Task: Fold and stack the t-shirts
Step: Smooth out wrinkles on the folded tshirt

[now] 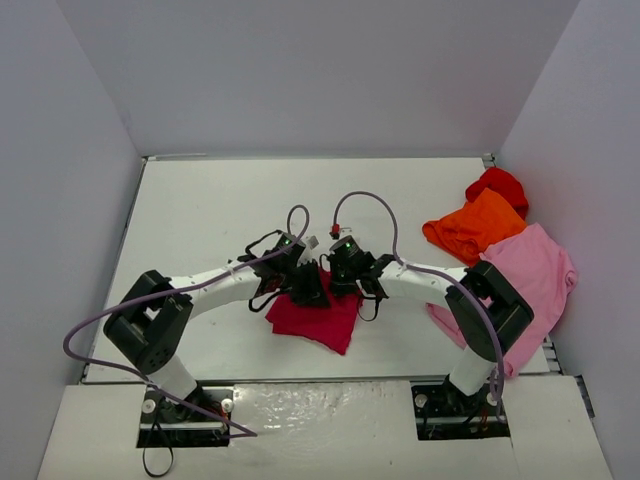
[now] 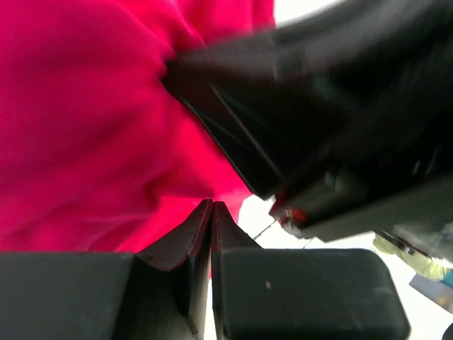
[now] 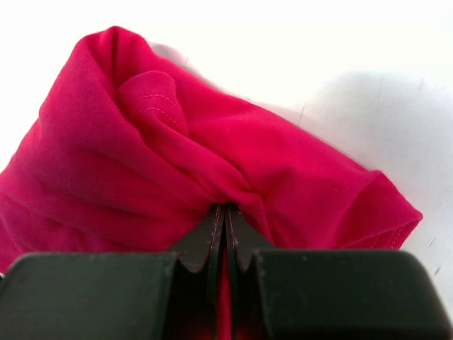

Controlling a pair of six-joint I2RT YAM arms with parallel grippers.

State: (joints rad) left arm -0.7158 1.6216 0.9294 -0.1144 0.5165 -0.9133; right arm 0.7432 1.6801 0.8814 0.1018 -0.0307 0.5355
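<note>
1. The white table (image 1: 220, 210) spreads out on every side of the crimson-magenta t-shirt (image 1: 322, 322), which lies bunched on it.
2. A light pink t-shirt (image 1: 540, 275) sprawls well to the right of the crimson-magenta t-shirt and is not touching it.
3. The left arm (image 1: 215, 285) reaches in to the crimson-magenta t-shirt from its left, and the right arm (image 1: 440, 285) from its right. They meet at the shirt's far edge.
4. An orange t-shirt (image 1: 475, 225) sits to the right of the crimson-magenta t-shirt and farther back. It is well apart from that shirt and overlaps the light pink one's far edge.
5. A red t-shirt (image 1: 497, 185) lies beyond the orange one, the farthest of all from the crimson-magenta t-shirt.
6. The right gripper (image 3: 224, 209) is down on the crimson-magenta t-shirt's far edge. Its fingers are pressed together on a gathered fold, and the cloth puckers into the tips.
7. The left gripper (image 2: 211, 205) is just beside it on the same edge. Its fingers are squeezed together at the cloth with a thin sliver of red in the seam between them, so it is pinching the shirt too.
</note>
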